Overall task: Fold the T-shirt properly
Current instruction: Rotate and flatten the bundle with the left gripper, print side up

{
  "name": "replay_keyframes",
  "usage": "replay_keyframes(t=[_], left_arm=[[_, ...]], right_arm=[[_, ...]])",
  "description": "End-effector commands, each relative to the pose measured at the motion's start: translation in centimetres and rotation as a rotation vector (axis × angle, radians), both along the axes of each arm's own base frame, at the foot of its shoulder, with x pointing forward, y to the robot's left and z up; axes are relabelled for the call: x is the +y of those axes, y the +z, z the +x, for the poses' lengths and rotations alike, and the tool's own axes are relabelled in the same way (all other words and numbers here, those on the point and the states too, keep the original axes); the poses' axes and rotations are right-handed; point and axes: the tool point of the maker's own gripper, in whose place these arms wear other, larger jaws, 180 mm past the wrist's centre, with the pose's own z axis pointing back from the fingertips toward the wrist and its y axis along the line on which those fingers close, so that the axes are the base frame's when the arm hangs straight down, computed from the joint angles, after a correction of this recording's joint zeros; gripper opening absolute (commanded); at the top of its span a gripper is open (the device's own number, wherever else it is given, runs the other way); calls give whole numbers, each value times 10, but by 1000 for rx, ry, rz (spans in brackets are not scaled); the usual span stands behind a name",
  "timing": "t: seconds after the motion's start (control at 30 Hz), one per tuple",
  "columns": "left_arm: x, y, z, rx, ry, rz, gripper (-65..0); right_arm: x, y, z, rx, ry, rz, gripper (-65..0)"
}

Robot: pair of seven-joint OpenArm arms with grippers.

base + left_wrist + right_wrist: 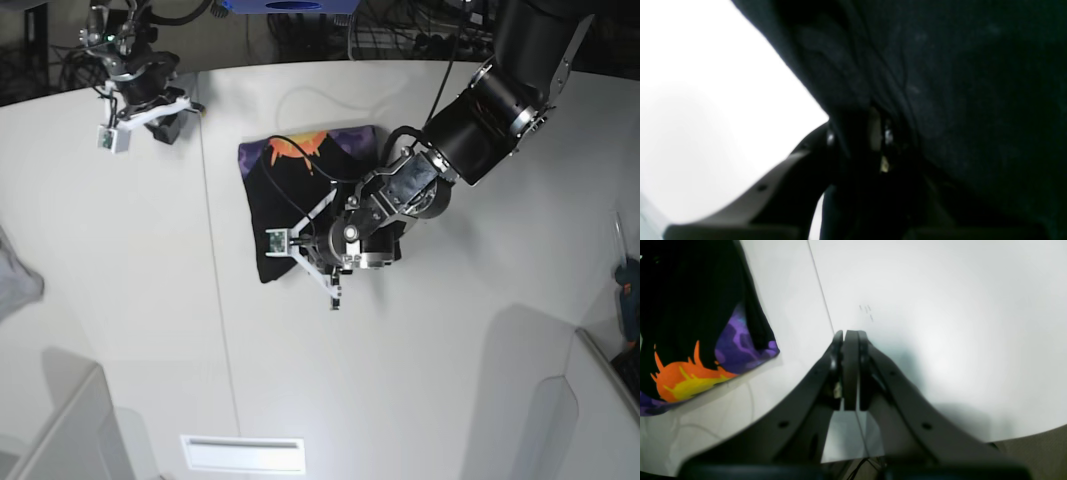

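One black T-shirt (300,195), folded, centre of white desk (450,350); left hand (870,140) pinching its fabric; right hand (850,340) upper left, pressed together, empty.

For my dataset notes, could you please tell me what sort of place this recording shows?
Probably a robotics lab workbench: a white table carrying two mounted robot arms, tangled cables along the far edge, and a black T-shirt laid out as the work piece.
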Motion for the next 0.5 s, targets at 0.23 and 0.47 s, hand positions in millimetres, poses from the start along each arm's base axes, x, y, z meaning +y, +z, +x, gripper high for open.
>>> replay_keyframes(t=[0.23,0.47], left_arm=[[-25,-17,-22,72,-118,0,-650],[-42,-7,-18,58,-141,-45,-650]], right_arm=[[-1,6,3,-28,-1,-4,-650],[5,-17,-2,26,2,24,-650]])
